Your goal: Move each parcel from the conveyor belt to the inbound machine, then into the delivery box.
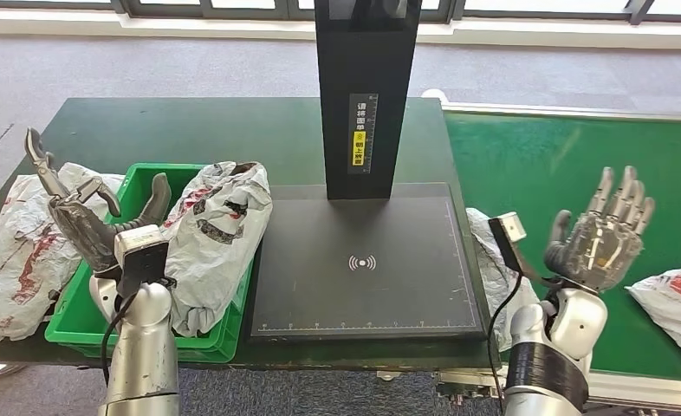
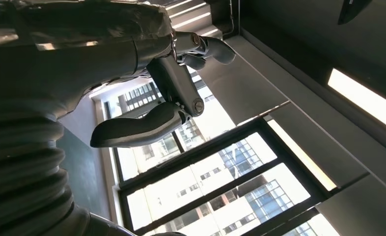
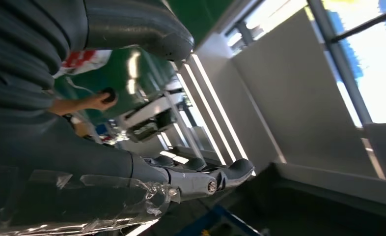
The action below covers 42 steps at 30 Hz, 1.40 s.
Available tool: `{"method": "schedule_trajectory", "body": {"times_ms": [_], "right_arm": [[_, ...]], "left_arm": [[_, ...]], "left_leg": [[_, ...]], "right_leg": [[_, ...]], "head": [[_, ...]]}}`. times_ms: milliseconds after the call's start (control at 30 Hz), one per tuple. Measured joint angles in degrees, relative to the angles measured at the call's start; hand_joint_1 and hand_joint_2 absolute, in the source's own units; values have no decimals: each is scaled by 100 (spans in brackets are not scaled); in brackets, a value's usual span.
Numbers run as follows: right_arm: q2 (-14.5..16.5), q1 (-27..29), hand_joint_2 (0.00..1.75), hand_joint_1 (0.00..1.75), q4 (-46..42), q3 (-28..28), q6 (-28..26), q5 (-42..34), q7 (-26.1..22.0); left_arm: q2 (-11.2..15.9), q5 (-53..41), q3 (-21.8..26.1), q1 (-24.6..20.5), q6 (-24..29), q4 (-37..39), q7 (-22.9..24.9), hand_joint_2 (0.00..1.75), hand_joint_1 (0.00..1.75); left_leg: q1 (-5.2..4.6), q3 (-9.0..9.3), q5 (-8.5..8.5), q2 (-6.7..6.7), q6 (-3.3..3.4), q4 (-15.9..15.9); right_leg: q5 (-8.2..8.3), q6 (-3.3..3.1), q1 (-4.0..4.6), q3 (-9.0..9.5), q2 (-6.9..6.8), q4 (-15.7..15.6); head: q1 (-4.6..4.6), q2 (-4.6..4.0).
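The left hand (image 1: pixel 81 221) is up in the air with its fingers spread wide and nothing in it. It hangs over the left side of the green box (image 1: pixel 138 186). In the left wrist view the same hand (image 2: pixel 147 88) points up at the windows (image 2: pixel 215 182) and the ceiling.

The right hand (image 1: pixel 601 238) is up too — fingers apart, holding nothing. It hangs above the near edge of the green conveyor belt (image 1: pixel 536 165). In the right wrist view the hand (image 3: pixel 132 182) has clear tape on it, and a person's hand (image 3: pixel 95 102) holds something small and dark far off.

One white parcel with red marks (image 1: pixel 216 238) lies in the green box, bulging over its right rim. Another parcel (image 1: pixel 21 251) lies on the table just left of the box. A third parcel (image 1: pixel 679 299) sits on the belt at the right edge, and a fourth one (image 1: pixel 493 269) peeks out between the machine and the right arm.

The black machine plate (image 1: pixel 363 260) sits between the box and the belt — with a tall black post (image 1: pixel 367 87) at its back.
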Motion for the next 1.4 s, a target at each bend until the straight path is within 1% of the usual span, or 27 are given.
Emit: {"method": "schedule_trajectory", "body": {"times_ms": [67, 133, 167, 300, 433, 533, 700, 800, 867, 1033, 1133, 1267, 1400], "right_arm": [[-225, -7, 175, 0, 147, -21, 0, 49, 845], [-458, -3, 175, 0, 323, 57, 0, 54, 1460], [-556, -1, 175, 0, 403, 103, 0, 54, 1624], [-805, 1, 175, 0, 601, 217, 0, 54, 1945], [-1130, 5, 175, 0, 926, 495, 0, 56, 2796], [-1372, 5, 175, 0, 1263, 637, 0, 57, 3190], [-1629, 1, 175, 0, 1742, 793, 0, 57, 3514], [-1739, -8, 175, 0, 1976, 873, -1, 57, 3656], [-1812, -26, 175, 0, 2130, 909, -2, 57, 3716], [-1968, -66, 175, 0, 2474, 918, -2, 57, 3764], [-2044, -77, 175, 0, 2676, 918, -2, 56, 3779], [-2142, -132, 175, 0, 3031, 918, -3, 50, 3806], [-2259, -287, 175, 0, 3648, 918, -3, 54, 3869]], "left_arm": [[2, 106, -146, 9, 0, -8, -17, 175, 0], [4, 161, -261, 12, 0, -19, -25, 175, 0], [5, 181, -308, 11, 0, -23, -26, 175, 0], [8, 224, -419, 12, 0, -26, -27, 175, 0], [10, 129, -480, 10, 0, -15, 26, 175, 0], [11, -79, -482, 4, 0, 57, 107, 175, 0], [12, 59, -525, 9, 0, 272, 34, 175, 0], [13, 260, -690, 8, -17, 453, -4, 175, 0], [18, 420, -852, 5, -134, 567, -14, 175, 0], [42, 839, -1254, 27, -559, 706, -25, 175, 0], [76, 1044, -1467, 118, -802, 726, -25, 175, 0], [120, 1152, -1655, 235, -915, 728, -25, 175, 0], [148, 1200, -1748, 322, -961, 728, -25, 175, 0]], "left_leg": [[-2, -2, -3, -2, 4, 0], [-4, -3, -5, -3, 7, 0], [-4, -3, -6, -3, 7, 0], [-4, -2, -6, -2, 6, -1], [-2, -3, -6, -3, 6, -2], [-2, -3, -6, -3, 7, -1], [-4, -3, -6, -3, 7, 0], [-4, -4, -5, -6, 8, 0], [-4, -5, -6, -6, 8, 0], [-4, -7, -7, -6, 9, 0], [-4, -7, -7, -6, 9, -1], [-4, -7, -7, -5, 9, -1], [-4, -7, -7, -5, 9, -1]], "right_leg": [[-1, 1, -2, 0, -4, 0], [-1, 2, -4, -1, -5, 0], [-2, 3, -4, -2, -5, 0], [-3, 3, 0, -3, -5, 0], [-5, 2, 2, -3, -11, 0], [-4, 3, -1, -3, -11, 0], [-4, 3, -4, -3, -10, -1], [-4, 4, -4, -3, -13, -1], [-4, 4, -4, -3, -13, -1], [-4, 4, -4, -3, -12, -1], [-5, 5, -4, -4, -12, -1], [-7, 8, -4, -5, -12, -1], [-8, 9, -4, -5, -12, -1]], "head": [[-1, 1], [-1, 1], [-1, 1], [-1, 1], [-1, 2], [-1, 1], [-2, 1], [-1, 1], [-1, 1], [0, 1], [0, 1], [0, 2], [0, 1]]}}
